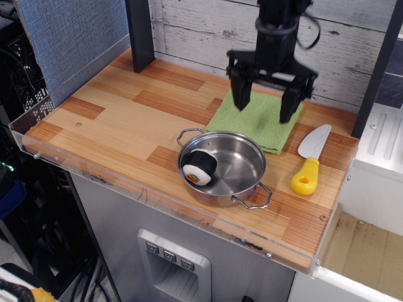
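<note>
- So, your gripper (264,110) is matte black, with two chunky fingers spread wide and nothing between them, hanging just above the green cloth (252,126).
- That cloth is a soft, woven-looking square lying flat at about 1 o'clock on the table (119,119), close to the whitewashed plank wall (201,31).
- The tabletop is wood-look laminate in pale and reddish planks, with a clear plastic lip round the edge.
- At 6 o'clock from the cloth you've got a shiny steel pot (242,157). It's round and shallow with two wire loop handles, and its rim sits right up against the cloth's front edge.
- Inside the pot, on its 9 o'clock side, there's a plush sushi roll (200,167), white with a black band and an orange-green centre.
- At 3 o'clock from the pot is a toy knife (310,160) with a grey blade and a glossy yellow handle, not touching the pot.
</note>
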{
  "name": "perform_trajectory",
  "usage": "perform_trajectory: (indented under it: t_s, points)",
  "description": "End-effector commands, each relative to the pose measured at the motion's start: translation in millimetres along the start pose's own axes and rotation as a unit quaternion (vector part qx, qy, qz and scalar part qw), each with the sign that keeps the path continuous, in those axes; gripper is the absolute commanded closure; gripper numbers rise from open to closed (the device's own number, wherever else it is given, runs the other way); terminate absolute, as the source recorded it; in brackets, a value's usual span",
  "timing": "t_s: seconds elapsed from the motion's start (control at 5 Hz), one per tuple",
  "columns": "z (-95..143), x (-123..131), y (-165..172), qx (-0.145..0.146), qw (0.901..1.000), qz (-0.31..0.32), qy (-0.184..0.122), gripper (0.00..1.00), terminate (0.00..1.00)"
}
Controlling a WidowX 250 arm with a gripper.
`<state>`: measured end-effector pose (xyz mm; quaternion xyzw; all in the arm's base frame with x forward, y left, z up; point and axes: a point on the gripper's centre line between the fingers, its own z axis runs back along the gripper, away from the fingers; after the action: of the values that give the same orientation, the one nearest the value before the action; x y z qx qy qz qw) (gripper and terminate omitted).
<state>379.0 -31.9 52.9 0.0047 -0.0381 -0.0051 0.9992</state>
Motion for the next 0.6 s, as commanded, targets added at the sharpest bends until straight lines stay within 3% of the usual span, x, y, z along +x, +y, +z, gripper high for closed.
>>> perform_trajectory:
  t_s: [0.0,0.4]
  points:
    - [1.2,23.6,11.3,0.011,0.9998,0.006,-0.016,0.0,0.0]
    - [-0.2,32.4,22.2,0.026,0.9992,0.016,-0.027,0.0,0.0]
